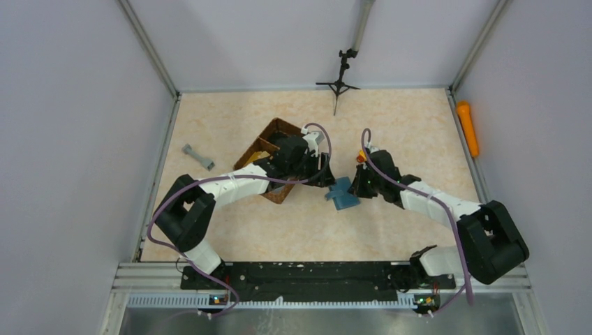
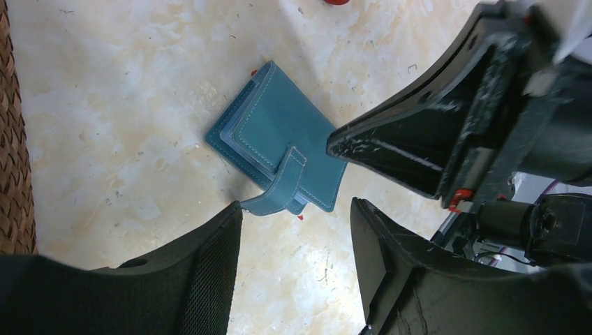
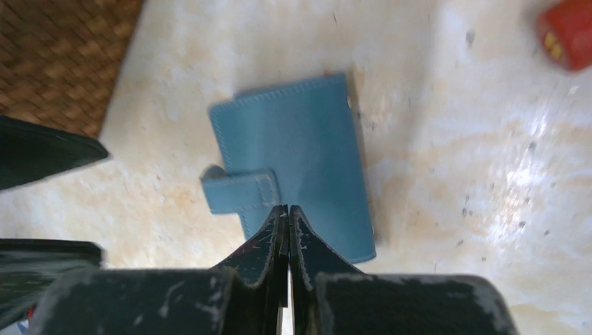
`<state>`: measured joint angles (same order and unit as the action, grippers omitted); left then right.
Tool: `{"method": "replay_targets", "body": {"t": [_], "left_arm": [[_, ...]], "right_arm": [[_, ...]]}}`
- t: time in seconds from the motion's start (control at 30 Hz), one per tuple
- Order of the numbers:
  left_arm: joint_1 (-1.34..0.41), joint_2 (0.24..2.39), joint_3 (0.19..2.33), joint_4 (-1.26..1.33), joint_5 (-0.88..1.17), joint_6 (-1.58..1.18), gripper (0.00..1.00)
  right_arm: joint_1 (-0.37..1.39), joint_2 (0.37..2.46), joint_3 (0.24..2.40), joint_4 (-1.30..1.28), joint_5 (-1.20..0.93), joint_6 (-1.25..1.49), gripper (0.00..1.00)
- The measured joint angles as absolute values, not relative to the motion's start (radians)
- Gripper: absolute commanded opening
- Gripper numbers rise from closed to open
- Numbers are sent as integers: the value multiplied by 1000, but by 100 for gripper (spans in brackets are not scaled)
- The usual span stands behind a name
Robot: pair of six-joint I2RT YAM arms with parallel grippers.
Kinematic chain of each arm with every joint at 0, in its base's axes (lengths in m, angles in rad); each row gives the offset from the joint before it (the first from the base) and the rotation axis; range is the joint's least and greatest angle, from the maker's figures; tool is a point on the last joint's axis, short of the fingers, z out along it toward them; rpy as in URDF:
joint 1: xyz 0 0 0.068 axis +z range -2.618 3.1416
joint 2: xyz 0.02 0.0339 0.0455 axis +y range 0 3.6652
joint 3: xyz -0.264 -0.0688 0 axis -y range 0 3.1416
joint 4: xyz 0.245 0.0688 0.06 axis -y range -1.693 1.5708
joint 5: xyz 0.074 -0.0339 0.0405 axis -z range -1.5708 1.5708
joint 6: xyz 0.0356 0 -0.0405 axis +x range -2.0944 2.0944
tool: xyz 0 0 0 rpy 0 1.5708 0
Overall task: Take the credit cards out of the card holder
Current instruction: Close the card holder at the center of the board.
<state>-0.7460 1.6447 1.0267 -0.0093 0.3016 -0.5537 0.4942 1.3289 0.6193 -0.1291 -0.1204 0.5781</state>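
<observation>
The card holder [image 1: 343, 196] lies near the middle of the table [image 1: 412, 118], between the left gripper [image 1: 327, 180] and the right gripper [image 1: 354, 187]. The woven basket [image 1: 253, 155] sits to its left, with a dumbbell-shaped piece [image 1: 197, 156] farther left. A tripod stand [image 1: 338, 82] is at the far edge and a cylinder [image 1: 468, 129] along the right edge.

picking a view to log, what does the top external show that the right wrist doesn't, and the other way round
Only the top external: the left arm and right arm whole, a grey dumbbell-shaped piece, an orange cylinder and a small tripod. Only the right wrist: the right tool plainly shut over the card holder, whose strap tab sticks out past its edge. Both: the closed teal card holder on the table and the woven basket.
</observation>
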Motion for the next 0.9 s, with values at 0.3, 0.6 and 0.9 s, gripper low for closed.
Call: {"method": "replay_targets", "body": {"t": [0.3,0.6,0.9], "left_arm": [[-746,1645,1027,-10,302,-550,61],[-746,1645,1027,-10,302,-550,61],[-746,1645,1027,-10,301,-550,61]], "right_arm": [[494,1422,783,-154,-59,533,0],[494,1574,822,-160,-23,524,0],[494,1333,784,-214,-1,515,0]]}}
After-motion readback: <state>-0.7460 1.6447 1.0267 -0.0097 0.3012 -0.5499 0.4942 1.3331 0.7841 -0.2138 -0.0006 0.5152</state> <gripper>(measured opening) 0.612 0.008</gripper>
